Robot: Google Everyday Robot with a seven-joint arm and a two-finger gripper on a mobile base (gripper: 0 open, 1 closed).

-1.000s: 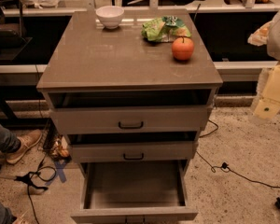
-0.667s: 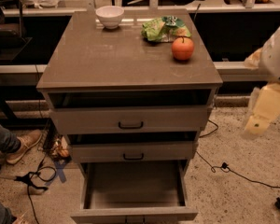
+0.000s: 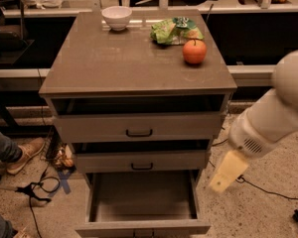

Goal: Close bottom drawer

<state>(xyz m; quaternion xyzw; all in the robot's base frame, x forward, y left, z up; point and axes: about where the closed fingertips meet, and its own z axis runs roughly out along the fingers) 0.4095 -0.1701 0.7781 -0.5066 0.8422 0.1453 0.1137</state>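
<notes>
The bottom drawer (image 3: 141,227) is the lowest of three grey-brown drawers. It is pulled far out, and its empty inside (image 3: 141,195) shows. Its low front panel sits at the bottom edge of the view, with the handle mostly cut off. My gripper (image 3: 227,172), pale yellow on a white arm (image 3: 273,118), hangs in the air to the right of the cabinet. It is level with the middle drawer, above and to the right of the bottom drawer's right side, and touches nothing.
The top drawer (image 3: 139,128) and middle drawer (image 3: 141,161) stand slightly open. On the cabinet top are a white bowl (image 3: 117,17), a green bag (image 3: 175,30) and an orange (image 3: 194,51). A person's shoe (image 3: 25,153) and cables (image 3: 35,190) lie on the floor at the left.
My arm has swung down and to the left, bringing the gripper closer to the cabinet's right side. The drawers and the things on top have not moved.
</notes>
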